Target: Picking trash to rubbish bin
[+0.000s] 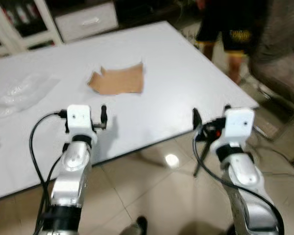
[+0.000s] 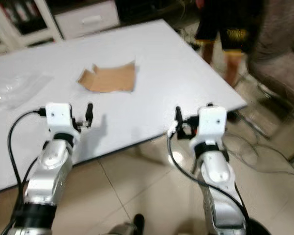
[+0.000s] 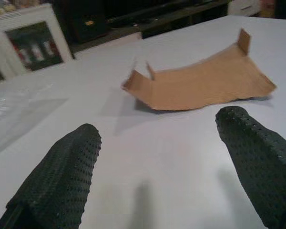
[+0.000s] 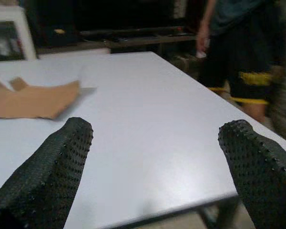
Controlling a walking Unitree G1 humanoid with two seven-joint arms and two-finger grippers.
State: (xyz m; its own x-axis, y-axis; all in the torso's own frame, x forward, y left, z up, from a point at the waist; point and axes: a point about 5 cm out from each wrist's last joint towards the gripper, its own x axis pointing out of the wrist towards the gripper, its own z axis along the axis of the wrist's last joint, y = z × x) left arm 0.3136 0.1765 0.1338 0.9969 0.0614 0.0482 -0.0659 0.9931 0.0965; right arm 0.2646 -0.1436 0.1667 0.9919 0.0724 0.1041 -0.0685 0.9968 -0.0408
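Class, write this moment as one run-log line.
left gripper: open, facing cardboard | right gripper: open, over table edge | cardboard: on table, untouched | plastic wrap: on table

A piece of cardboard (image 1: 117,81) lies on the table (image 1: 186,83), toward its far side. A plastic bag (image 1: 20,92) rests well to its left. The left hand (image 1: 85,119) hangs over the table, the right hand (image 1: 210,120) beside its near right corner. A person (image 1: 225,29) stands beyond the right edge.

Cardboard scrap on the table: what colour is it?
Plain light brown cardboard scrap, no print visible; clearest in the left wrist view.
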